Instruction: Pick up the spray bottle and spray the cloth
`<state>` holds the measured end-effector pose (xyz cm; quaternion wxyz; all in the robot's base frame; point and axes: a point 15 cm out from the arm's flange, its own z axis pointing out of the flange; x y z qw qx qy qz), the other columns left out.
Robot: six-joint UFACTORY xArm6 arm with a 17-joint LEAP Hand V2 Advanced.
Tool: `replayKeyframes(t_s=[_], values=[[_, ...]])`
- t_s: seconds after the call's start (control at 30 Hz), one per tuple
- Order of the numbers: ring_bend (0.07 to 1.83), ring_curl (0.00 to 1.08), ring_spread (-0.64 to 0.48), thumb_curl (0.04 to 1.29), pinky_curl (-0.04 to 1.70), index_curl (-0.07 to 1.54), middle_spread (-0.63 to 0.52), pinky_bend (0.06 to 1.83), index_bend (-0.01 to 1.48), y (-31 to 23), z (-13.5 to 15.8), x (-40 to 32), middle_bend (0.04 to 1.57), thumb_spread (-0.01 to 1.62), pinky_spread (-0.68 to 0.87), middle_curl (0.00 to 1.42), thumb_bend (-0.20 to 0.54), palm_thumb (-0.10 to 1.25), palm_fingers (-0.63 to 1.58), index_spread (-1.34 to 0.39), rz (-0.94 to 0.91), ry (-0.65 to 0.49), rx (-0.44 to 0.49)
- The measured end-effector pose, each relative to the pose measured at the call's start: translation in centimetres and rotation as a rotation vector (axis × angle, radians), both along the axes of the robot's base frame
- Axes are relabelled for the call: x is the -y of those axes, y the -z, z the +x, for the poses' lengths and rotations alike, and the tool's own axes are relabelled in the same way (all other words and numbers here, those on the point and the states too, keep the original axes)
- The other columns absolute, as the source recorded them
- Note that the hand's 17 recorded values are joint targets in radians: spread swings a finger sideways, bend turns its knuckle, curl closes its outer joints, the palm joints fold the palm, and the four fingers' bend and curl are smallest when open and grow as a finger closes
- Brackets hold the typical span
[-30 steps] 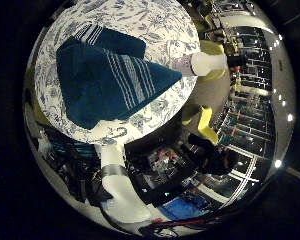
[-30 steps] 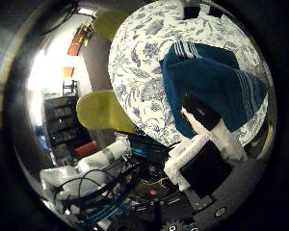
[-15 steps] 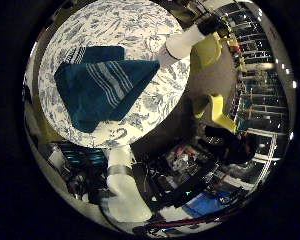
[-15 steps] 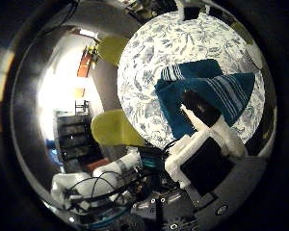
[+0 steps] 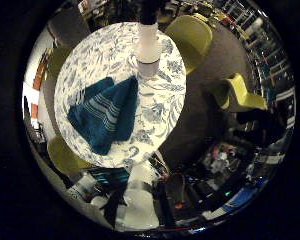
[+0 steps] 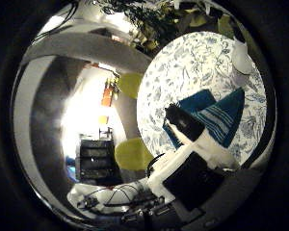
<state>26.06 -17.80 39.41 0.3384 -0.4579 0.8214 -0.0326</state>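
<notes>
Cloth: a dark blue cloth (image 5: pixel 107 119) with pale stripes lies folded and flat on the round table (image 5: pixel 167 102), which has a blue-and-white flowered cover.
Bottle: a white bottle (image 5: pixel 148 47) with a dark top stands upright on the same table, just beside one corner of the cloth; it looks like the spray bottle, though the nozzle is too dark to make out.
Chairs: yellow-green chairs (image 5: pixel 192 32) stand around the table, clear of both things.
Hand: the hand (image 6: pixel 195 144) is well above the table; one finger with a black tip reaches out straight over the cloth, nothing is in its grasp, and the other fingers show too little to tell how curled they are.
Done: judging by this, nothing yet; the bottle is not picked up.
Left: come down to the bottle, close around it, lift, aim at the cloth, squeeze the trigger.
</notes>
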Motion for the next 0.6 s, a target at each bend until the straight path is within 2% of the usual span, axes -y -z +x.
replayKeyframes(t_s=[0.13, 0.23, 0.6], values=[[0.40, 0.28, 0.19, 0.34, 0.30, 0.27, 0.04, 0.34, 0.15, 1.5, -1.5, 3.1, 0.32, 1.12, 0.39, 0.39, -0.025, 0.65, 0.27, -0.22, 0.070, 0.102, 0.119], [0.41, 0.28, 0.19, 0.34, 0.30, 0.27, 0.05, 0.35, 0.15, 3.1, -2.9, 5.6, 0.32, 1.11, 0.39, 0.38, -0.025, 0.62, 0.26, -0.21, 0.104, 0.158, 0.167], [0.44, 0.29, 0.20, 0.34, 0.31, 0.26, 0.14, 0.43, 0.14, 7.9, -5.5, 12.1, 0.31, 1.11, 0.38, 0.38, -0.022, 0.59, 0.16, -0.15, 0.258, 0.269, 0.380]])
